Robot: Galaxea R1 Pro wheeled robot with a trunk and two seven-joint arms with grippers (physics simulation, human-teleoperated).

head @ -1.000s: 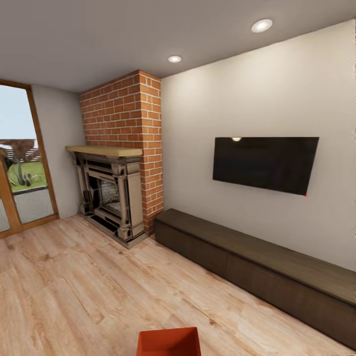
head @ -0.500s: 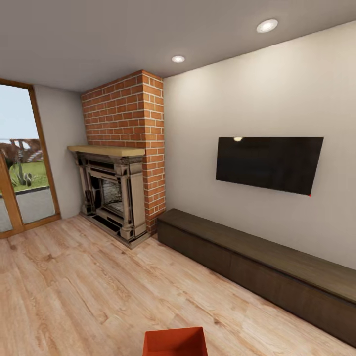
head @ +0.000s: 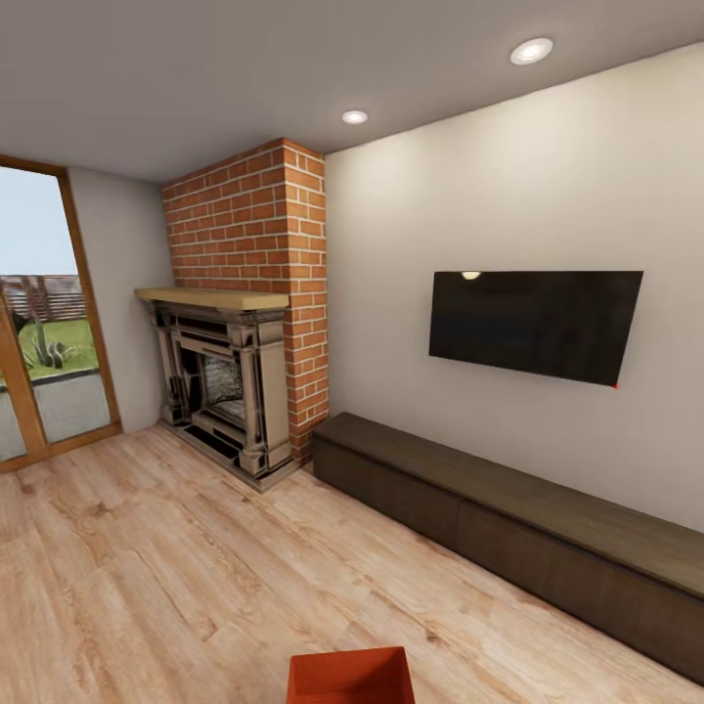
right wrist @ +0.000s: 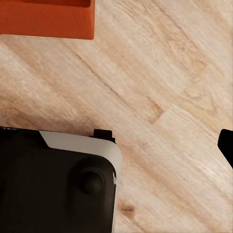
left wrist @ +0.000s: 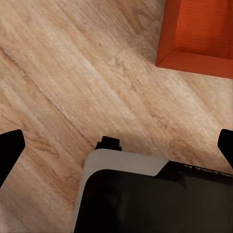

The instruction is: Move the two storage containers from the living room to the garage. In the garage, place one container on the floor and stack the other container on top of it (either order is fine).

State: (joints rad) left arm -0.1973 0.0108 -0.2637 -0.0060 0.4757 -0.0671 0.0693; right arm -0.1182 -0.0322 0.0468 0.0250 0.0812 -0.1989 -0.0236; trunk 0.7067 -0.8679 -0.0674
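One orange-red storage container sits on the light wood planks of the living room, cut off by the lower edge of the head view. The left wrist view catches a corner of an orange-red container on the planks, ahead of my left gripper. That gripper is open, its black fingertips wide apart and holding nothing. In the right wrist view an orange-red container's wall shows beyond my right gripper, also open, with one fingertip at the picture's edge.
A red brick fireplace stands at the far wall beside a glass door. A black TV hangs above a long dark low bench. My dark base shows under both wrists. Wood floor lies open between.
The head view has swung slightly, so the fireplace, TV and container sit a little further right in the picture. Nothing in the room has itself moved.
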